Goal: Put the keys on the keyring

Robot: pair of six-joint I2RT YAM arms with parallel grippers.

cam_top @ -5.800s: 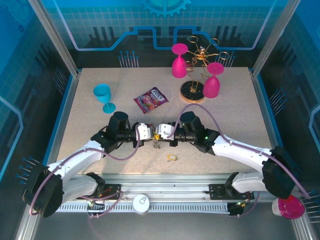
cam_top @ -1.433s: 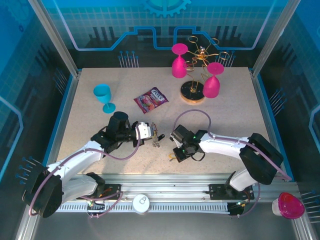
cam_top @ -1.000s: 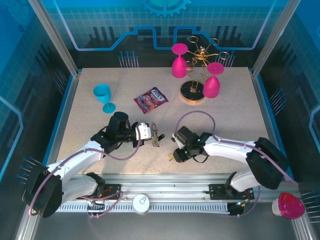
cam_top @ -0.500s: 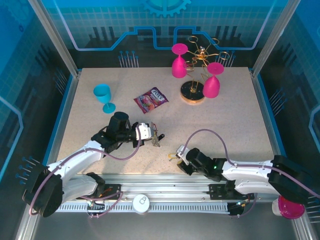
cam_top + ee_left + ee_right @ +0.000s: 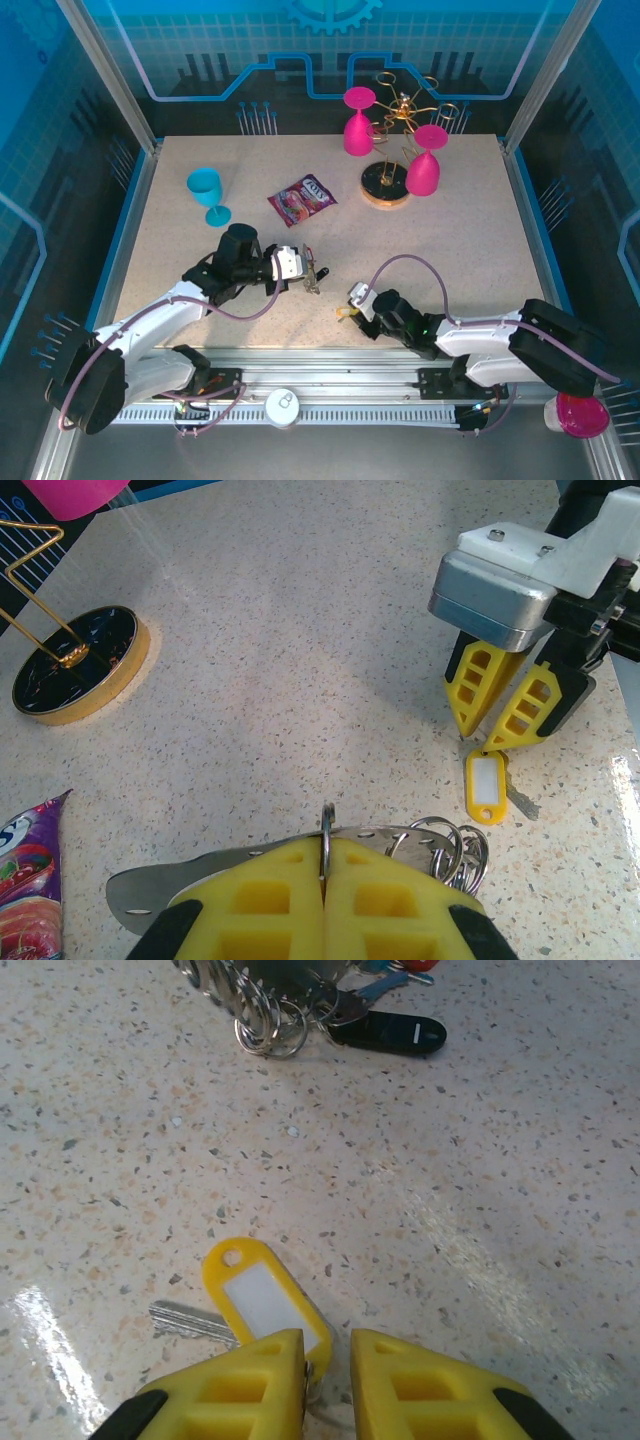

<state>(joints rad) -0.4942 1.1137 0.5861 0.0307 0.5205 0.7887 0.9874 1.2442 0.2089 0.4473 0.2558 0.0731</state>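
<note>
Above the yellow key (image 5: 262, 1300), the narrowly parted right claw (image 5: 327, 1345) should close next; the left claw (image 5: 325, 858) pinches the keyring (image 5: 445, 845).

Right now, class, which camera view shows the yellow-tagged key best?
The right wrist view: the yellow-tagged key lies close up, its label window, hole and metal blade clear. The left wrist view shows it smaller, by the right gripper. The top view gives a yellow speck.
</note>
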